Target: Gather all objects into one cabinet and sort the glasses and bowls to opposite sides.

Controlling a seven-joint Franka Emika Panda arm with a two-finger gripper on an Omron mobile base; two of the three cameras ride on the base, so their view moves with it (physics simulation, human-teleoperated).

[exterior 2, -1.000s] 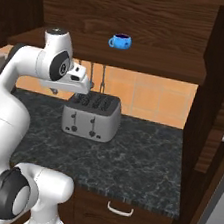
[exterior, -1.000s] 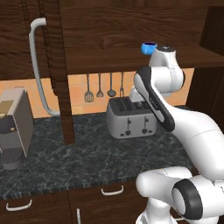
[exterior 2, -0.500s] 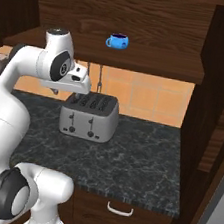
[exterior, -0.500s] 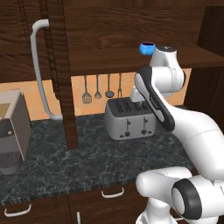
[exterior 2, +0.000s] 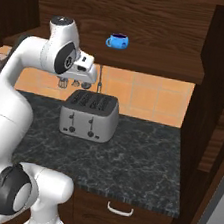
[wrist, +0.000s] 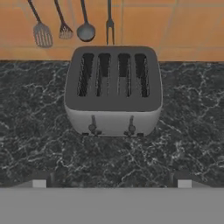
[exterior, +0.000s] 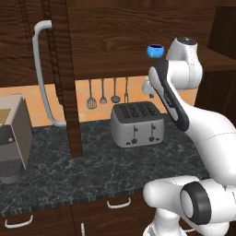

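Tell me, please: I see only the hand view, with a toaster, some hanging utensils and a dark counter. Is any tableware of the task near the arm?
Observer: Yes. A small blue mug stands on the dark wooden shelf on the wall, higher than the toaster.
Operator: Where is the gripper compared with that shelf?
Observer: The gripper hangs open below the shelf board, just above the toaster's level, so the mug is higher than it.
Operator: Is anything else on the counter?
Observer: In the left base view, a boxy grey appliance stands at the counter's far left, well apart from the toaster.
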